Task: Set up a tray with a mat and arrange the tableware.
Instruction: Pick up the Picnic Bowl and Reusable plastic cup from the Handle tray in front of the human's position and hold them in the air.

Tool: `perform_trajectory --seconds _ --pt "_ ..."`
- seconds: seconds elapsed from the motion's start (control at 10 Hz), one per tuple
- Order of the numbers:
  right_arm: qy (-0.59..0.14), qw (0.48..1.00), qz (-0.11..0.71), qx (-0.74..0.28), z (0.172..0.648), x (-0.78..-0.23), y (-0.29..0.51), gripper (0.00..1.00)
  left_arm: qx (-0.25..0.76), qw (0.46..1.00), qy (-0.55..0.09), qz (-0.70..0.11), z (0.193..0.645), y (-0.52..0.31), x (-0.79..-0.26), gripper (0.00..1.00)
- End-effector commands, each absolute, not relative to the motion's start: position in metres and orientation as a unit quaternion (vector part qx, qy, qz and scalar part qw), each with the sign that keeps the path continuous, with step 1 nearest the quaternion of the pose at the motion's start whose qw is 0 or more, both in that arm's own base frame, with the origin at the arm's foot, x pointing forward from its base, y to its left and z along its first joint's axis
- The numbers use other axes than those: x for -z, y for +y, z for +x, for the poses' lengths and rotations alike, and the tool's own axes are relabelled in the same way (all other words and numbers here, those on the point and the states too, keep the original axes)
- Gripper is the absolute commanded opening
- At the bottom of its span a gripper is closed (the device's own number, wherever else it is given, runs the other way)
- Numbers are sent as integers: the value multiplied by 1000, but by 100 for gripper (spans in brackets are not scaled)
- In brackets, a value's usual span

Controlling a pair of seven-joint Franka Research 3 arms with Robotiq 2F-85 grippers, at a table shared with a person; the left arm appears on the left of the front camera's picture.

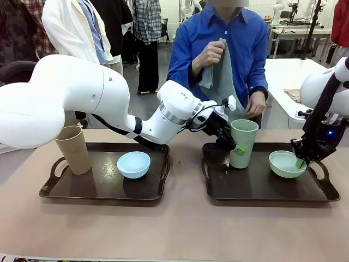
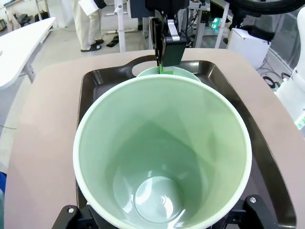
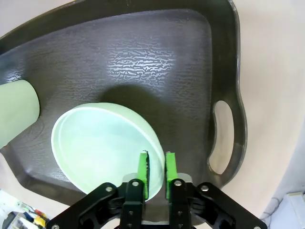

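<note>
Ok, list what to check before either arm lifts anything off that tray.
1. Left gripper shut on the pale green cup: ok.
2. Right gripper pads astride the pale green bowl rim: ok.
3. Cup upright and empty: ok.
4. Bowl and cup apart on the tray: ok.
5. Mat in place: the person holds a grey cloth up at the far side, not yet laid on the tray: not ok.
6. Both grips firm enough to lift: cannot tell.
</note>
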State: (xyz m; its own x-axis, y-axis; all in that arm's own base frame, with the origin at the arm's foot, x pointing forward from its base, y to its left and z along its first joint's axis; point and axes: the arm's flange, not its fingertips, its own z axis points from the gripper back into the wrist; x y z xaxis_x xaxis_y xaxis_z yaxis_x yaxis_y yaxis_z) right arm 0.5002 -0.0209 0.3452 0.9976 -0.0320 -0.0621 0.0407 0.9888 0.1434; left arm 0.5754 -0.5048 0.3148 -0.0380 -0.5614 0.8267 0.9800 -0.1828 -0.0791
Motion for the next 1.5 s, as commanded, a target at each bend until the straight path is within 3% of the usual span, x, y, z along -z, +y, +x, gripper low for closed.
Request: perform_trajectory --seconds 0.0,0.1,0.3,0.4,0.6,1.1,1.4 --pt "19 996 85 14 507 -341 -22 0 672 573 -271 -383 579 -506 -320 29" --pt "19 996 82 15 507 -341 -21 0 672 573 -271 -382 579 -505 -319 0" --pt "23 997 76 17 507 -341 -17 0 675 579 -269 -369 576 -499 -322 0" --pt "22 997 71 27 508 -343 -15 0 676 585 -271 -358 575 -495 -324 27" --pt "6 997 58 48 499 -373 -8 0 667 592 -267 -366 562 -482 -342 27" --pt "-103 992 42 66 416 -517 -8 0 700 538 -353 -309 493 -467 -473 27" --pt "-127 989 27 68 368 -566 -4 0 713 518 -391 -264 455 -470 -529 27"
